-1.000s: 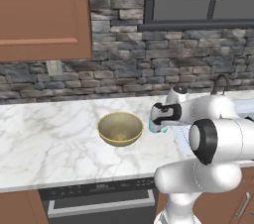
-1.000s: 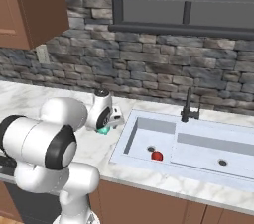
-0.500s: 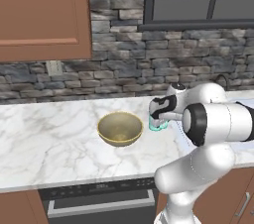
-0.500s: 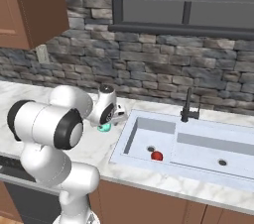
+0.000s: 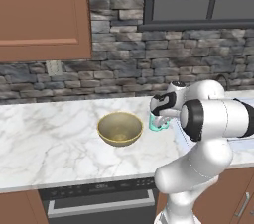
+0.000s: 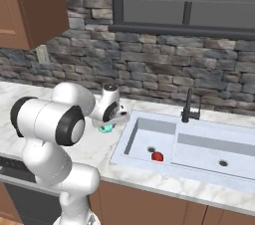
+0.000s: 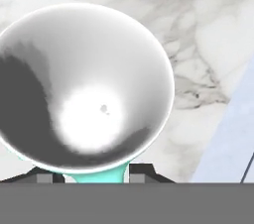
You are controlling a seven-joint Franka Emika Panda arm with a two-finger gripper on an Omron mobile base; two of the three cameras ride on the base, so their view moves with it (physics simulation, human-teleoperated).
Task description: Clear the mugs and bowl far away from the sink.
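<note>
The teal mug point(image 5: 158, 125) stands on the marble counter just left of the sink point(image 6: 185, 145), with the arm's hand right over it. In the hand view I look straight down into the mug's white inside point(image 7: 84, 84). My gripper point(image 7: 96, 176) has its two dark fingertips on either side of the mug's teal handle, and the teal fills the gap between them. The gripper point(image 6: 112, 119) sits at the top of the mug point(image 6: 105, 128) at the sink's left edge. The tan-olive bowl point(image 5: 119, 129) rests upright on the counter to the mug's left, apart from it.
A dark slim faucet point(image 6: 188, 107) rises behind the sink, and a small red object point(image 6: 157, 156) lies in its left basin. The stone wall runs behind the counter point(image 5: 44, 134). An oven front point(image 5: 99, 198) sits below the counter edge.
The hand has risen a little over the teal mug, and its fingers have drawn in around the mug's handle. The bowl has not moved.
</note>
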